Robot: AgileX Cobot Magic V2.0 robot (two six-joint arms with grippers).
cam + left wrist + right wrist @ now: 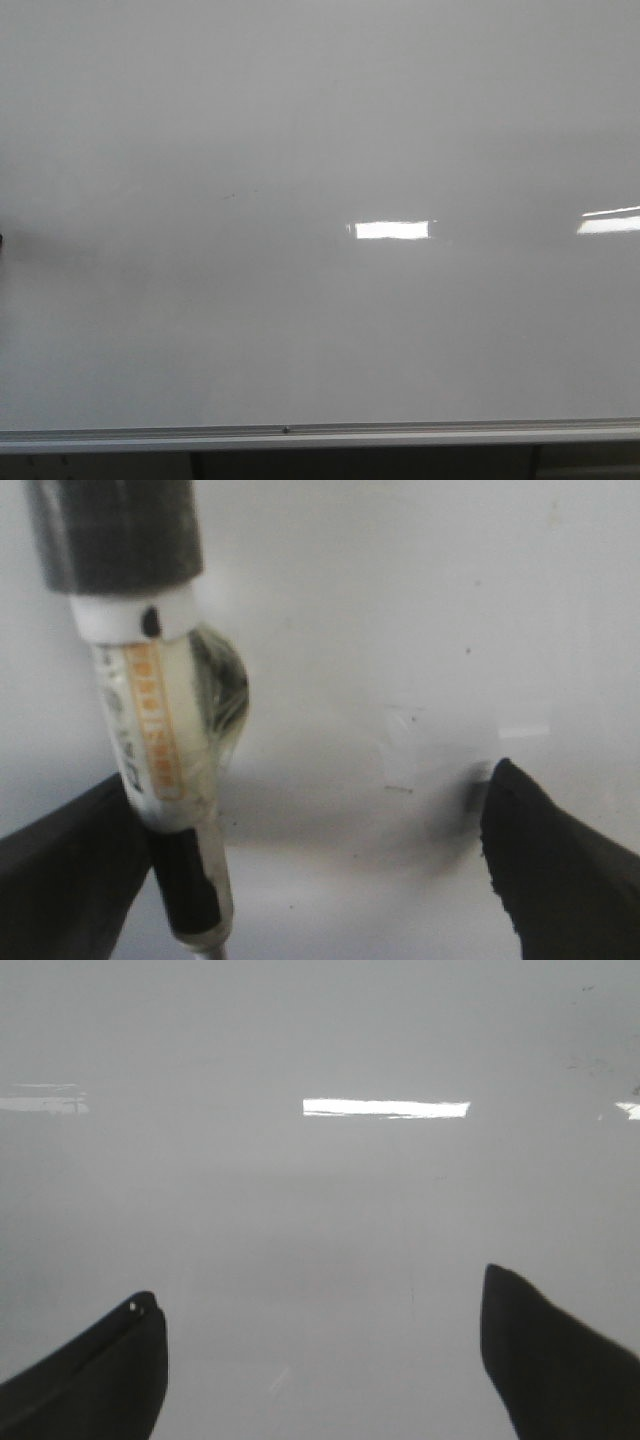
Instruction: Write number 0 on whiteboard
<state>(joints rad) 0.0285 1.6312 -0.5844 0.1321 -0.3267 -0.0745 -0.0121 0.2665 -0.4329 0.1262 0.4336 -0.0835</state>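
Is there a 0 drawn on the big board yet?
No, in the front view the whiteboard shows only bright light glares and faint smudges, with no black loop anywhere.

The whiteboard point(300, 120) is smooth, glossy pale grey throwing bright glare, its lower frame rail point(320, 433) brushed silvery metal, the marker point(160, 750) looks like shiny clear plastic with a paper-like orange label, and the pincer fingers point(545, 1360) look matt black.
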